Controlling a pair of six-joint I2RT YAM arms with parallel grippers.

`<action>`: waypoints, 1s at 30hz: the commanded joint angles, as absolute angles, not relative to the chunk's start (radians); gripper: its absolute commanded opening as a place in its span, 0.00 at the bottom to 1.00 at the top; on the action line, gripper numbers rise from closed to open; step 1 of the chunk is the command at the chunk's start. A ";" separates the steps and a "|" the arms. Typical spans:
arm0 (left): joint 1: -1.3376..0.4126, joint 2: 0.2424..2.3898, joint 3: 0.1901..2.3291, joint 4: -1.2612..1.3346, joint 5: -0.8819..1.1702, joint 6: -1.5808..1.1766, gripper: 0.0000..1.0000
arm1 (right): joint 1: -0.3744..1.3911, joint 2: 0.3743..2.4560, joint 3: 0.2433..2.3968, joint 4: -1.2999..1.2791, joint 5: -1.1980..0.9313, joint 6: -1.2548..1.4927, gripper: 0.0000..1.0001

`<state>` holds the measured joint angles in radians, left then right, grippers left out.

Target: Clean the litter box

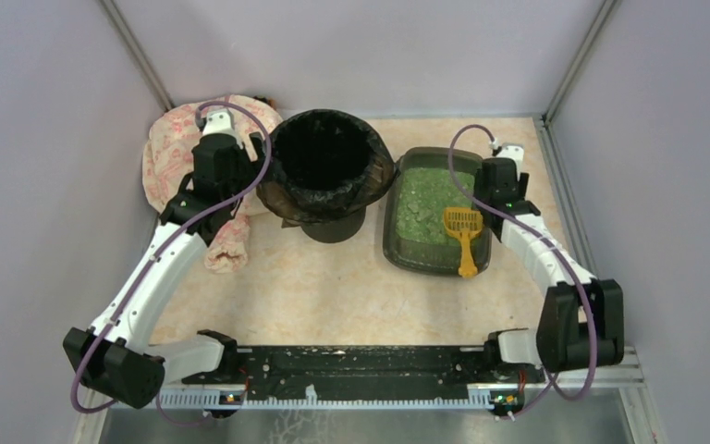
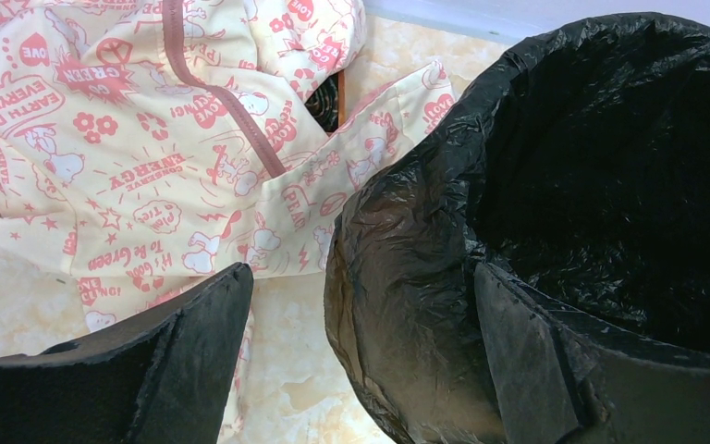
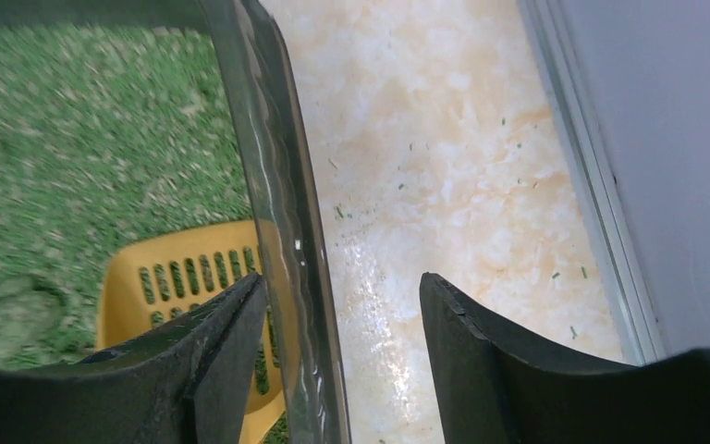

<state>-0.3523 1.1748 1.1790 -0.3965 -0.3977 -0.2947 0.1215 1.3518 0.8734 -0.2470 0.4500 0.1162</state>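
On a beige marbled table (image 1: 333,287) between lilac walls, the litter box (image 1: 391,222) lies just right of the black-bagged bin (image 1: 282,157), with a yellow scoop (image 1: 463,236) resting on its green granules. The right gripper (image 3: 340,282) straddles the box's right rim, jaws spread and not pinching it. The left gripper (image 2: 361,270), jaws wide, hangs over a printed cloth (image 1: 171,157) beside the bin.

The near half of the table (image 1: 333,296) lies bare, left to right. Farther back, the black-bagged bin (image 1: 324,162) stands mid-table, its bag almost touching the litter box (image 1: 422,263) on its right. A printed cloth bag (image 1: 171,157) fills the far left corner. A yellow scoop (image 1: 463,236) lies across the box's near rim. Only a narrow strip of table separates the box from the right wall (image 1: 647,185).
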 commanded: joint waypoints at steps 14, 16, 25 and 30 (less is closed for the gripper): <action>-0.341 1.156 1.181 -0.402 -0.309 -0.314 0.95 | 0.348 1.105 0.817 -0.386 0.243 0.211 0.58; -0.342 1.154 1.181 -0.402 -0.309 -0.315 0.95 | 0.349 1.103 0.775 -0.385 0.272 0.223 0.58; -0.339 1.149 1.180 -0.401 -0.311 -0.316 0.95 | 0.348 1.128 0.725 -0.361 0.267 0.252 0.58; -0.340 1.139 1.176 -0.399 -0.313 -0.315 0.95 | 0.349 1.176 0.698 -0.335 0.269 0.260 0.58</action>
